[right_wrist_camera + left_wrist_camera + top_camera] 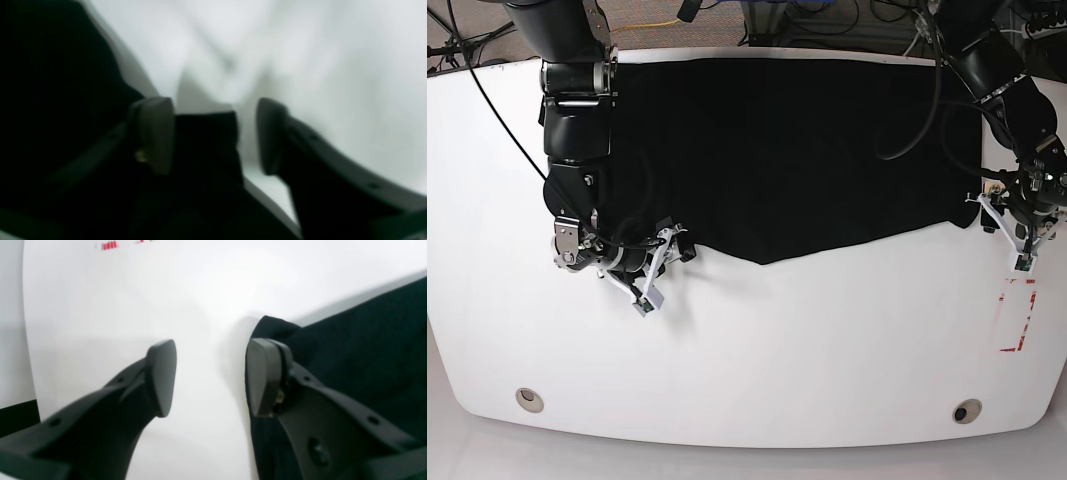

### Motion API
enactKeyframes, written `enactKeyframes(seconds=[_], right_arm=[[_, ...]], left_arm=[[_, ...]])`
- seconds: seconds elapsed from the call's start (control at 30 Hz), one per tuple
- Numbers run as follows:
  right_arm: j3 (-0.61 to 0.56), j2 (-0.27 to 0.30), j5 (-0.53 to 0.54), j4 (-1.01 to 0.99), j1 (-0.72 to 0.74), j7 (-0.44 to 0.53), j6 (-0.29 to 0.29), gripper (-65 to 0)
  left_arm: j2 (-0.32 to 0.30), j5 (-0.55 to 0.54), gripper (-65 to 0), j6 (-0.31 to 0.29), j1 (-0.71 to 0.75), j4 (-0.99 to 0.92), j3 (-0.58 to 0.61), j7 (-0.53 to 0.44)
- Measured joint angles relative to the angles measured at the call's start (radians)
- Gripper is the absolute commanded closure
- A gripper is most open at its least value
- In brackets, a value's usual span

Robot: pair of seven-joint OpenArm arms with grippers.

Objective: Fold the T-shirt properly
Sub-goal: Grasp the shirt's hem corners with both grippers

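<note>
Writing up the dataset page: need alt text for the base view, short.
Overhead view of a white table with a black T-shirt spread flat across its far half. Two black robot arms reach down at the shirt's near corners, the right gripper at image left and the left gripper at image right, both with jaws apart.

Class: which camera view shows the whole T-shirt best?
The base view: the T-shirt lies spread across the table's far half, outline visible. The left wrist view shows only one corner; the right wrist view only a blurred edge between open jaws.
</note>
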Motion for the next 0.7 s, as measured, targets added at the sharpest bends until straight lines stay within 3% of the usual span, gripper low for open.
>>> enactKeyframes(seconds=[0.33, 0.4, 0.5, 0.7], right_arm=[[-0.042, 0.002, -0.002, 0.000, -0.004, 0.000, 0.000, -16.0], [-0.042, 0.002, -0.002, 0.000, -0.004, 0.000, 0.000, -12.2], [-0.042, 0.004, -0.002, 0.000, -0.005, 0.004, 0.000, -1.0], [-0.042, 0.008, -0.003, 0.000, -0.004, 0.021, 0.000, 0.0]], left_arm=[[0.000, 0.000, -31.8, 0.000, 0.000, 0.000, 0.000, -0.003], [0.000, 0.000, -31.8, 0.000, 0.000, 0.000, 0.000, -0.003], [0.000, 0.000, -31.8, 0.000, 0.000, 0.000, 0.000, -0.003], [0.000, 0.000, -31.8, 0.000, 0.000, 0.000, 0.000, -0.003]])
